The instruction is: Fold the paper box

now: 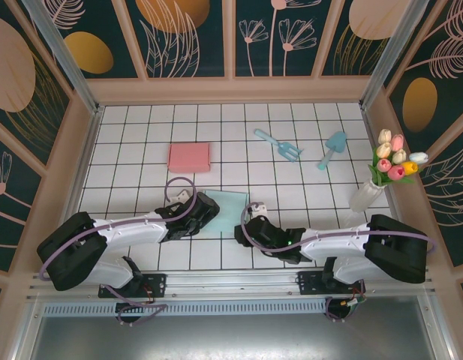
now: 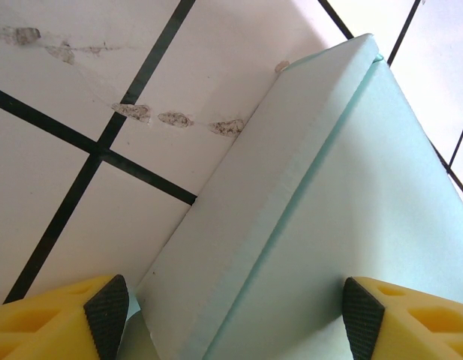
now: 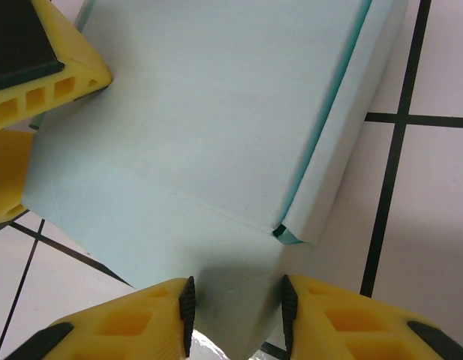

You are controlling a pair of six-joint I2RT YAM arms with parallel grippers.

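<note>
From above: looking down on the pale teal paper box (image 1: 225, 204), flat on the tiled surface (image 1: 291, 180) close to the arm bases, flanked by the left gripper (image 1: 199, 214) and the right gripper (image 1: 250, 225); hard to read either jaw gap from up here. Over to the left wrist: finding the left gripper (image 2: 235, 315) spread wide, straddling the long side flap. Best to close squarely on that flap, low by the crease, then tip it up gently without crushing. Over to the right wrist: seeing the right gripper (image 3: 235, 315) drawn narrow, closing on the near corner flap. Hold firm there, anchor the base, avoid tugging sideways.
</note>
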